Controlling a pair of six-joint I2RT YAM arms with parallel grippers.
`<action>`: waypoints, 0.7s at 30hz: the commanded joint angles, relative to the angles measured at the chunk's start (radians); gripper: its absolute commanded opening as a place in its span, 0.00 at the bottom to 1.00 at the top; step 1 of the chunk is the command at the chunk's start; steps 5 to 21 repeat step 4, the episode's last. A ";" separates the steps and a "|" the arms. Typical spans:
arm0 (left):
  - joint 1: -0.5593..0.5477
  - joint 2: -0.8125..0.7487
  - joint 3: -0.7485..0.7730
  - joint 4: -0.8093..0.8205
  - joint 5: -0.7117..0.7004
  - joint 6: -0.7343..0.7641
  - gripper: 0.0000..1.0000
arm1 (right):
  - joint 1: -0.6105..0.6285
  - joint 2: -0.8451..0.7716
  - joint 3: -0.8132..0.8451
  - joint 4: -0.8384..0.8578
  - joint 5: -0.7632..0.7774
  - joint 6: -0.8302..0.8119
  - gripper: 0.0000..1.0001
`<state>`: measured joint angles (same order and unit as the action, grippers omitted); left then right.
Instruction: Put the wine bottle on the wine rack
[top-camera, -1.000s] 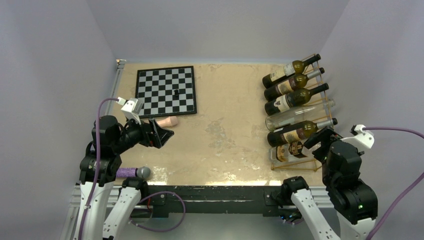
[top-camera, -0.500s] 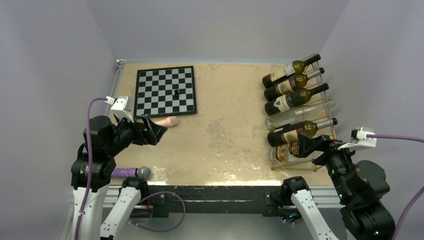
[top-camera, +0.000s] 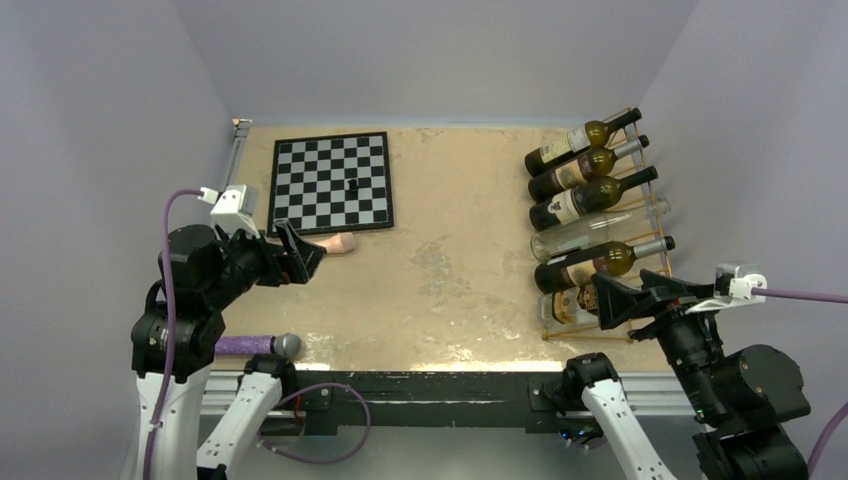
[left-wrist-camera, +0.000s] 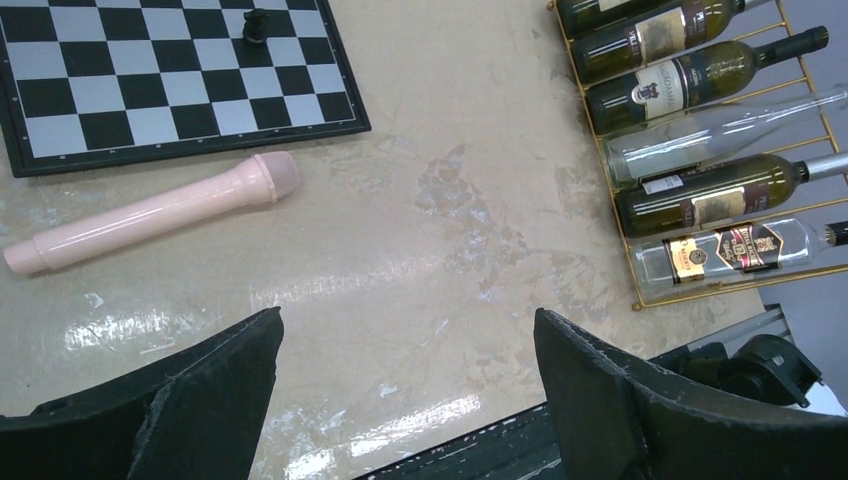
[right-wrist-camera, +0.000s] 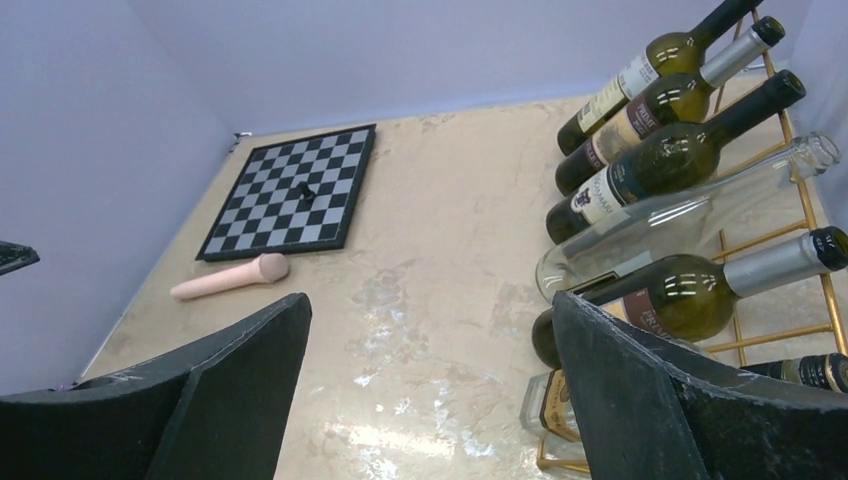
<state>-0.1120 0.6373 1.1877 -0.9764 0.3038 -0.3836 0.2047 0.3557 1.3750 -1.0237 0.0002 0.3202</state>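
The gold wire wine rack (top-camera: 590, 337) lies flat at the table's right side and holds several bottles side by side. The nearest is a clear bottle with a black and gold label (top-camera: 575, 300); it also shows in the left wrist view (left-wrist-camera: 730, 250). A dark green bottle (top-camera: 590, 265) lies just beyond it. My right gripper (top-camera: 622, 298) is open and empty, raised over the near end of the rack (right-wrist-camera: 775, 337). My left gripper (top-camera: 300, 255) is open and empty above the table's left side.
A black-and-white chessboard (top-camera: 332, 182) with one black piece (top-camera: 351, 184) lies at the far left. A pink cylinder (top-camera: 338, 243) lies just in front of it. A purple-handled object (top-camera: 258, 345) rests at the near left edge. Walls close in on both sides.
My right arm has risen over the near end of the rack, its gripper open, leaving the nearest bottle on the rack. My left arm has moved only slightly.
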 joint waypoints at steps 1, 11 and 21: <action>-0.002 0.002 0.042 -0.008 0.010 0.000 0.99 | 0.002 0.036 0.006 0.034 -0.032 -0.012 0.95; -0.002 0.005 0.053 -0.022 -0.012 0.006 0.99 | 0.002 0.042 0.002 0.040 -0.011 0.002 0.94; -0.002 0.005 0.053 -0.022 -0.012 0.006 0.99 | 0.002 0.042 0.002 0.040 -0.011 0.002 0.94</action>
